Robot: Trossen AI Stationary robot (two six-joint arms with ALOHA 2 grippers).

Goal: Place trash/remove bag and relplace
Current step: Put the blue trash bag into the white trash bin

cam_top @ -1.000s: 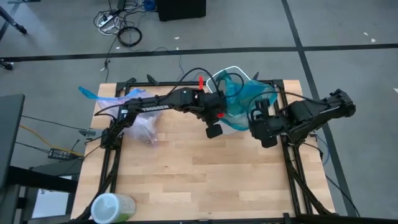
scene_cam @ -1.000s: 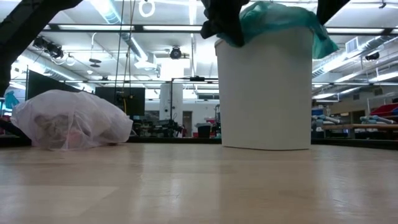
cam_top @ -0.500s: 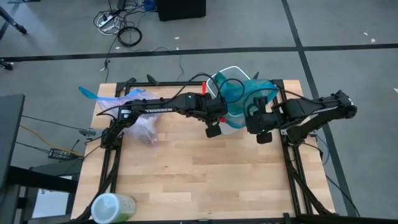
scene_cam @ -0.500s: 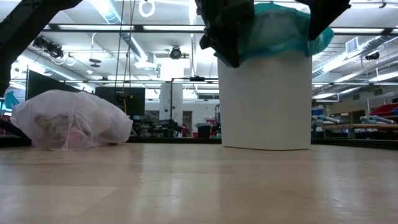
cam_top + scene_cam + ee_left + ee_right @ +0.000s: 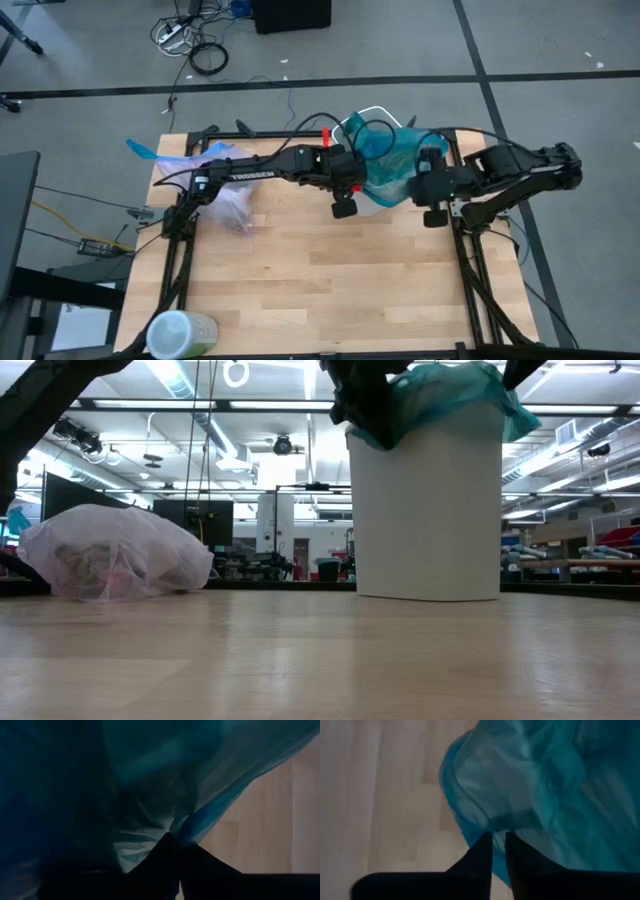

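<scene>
At tabletop (image 5: pixel 330 270) rear, both grippers pinch the teal bag (image 5: pixel 392 160) over the white bin (image 5: pixel 425 510): left gripper (image 5: pixel 172 851) clenched on its edge, right gripper (image 5: pixel 498 851) w/ a slight gap, film between. Pink-lavender bag (image 5: pixel 110 552) w/ trash lies well apart, far-left corner.

We see the high view evenly and softly lit, with only faint shadows under the arms on the bench (image 5: pixel 330 270). In the low view, the ceiling lights (image 5: pixel 190 390) glare white from above and behind, so the arm parts at the top edge read as black silhouettes, and the bench's near edge is soft and out of focus. The left wrist view is dim, the teal bag (image 5: pixel 150 785) pressed close and blurred into dark folds. The right wrist view is brighter but just as soft, its teal plastic glowing with light passing through.
</scene>
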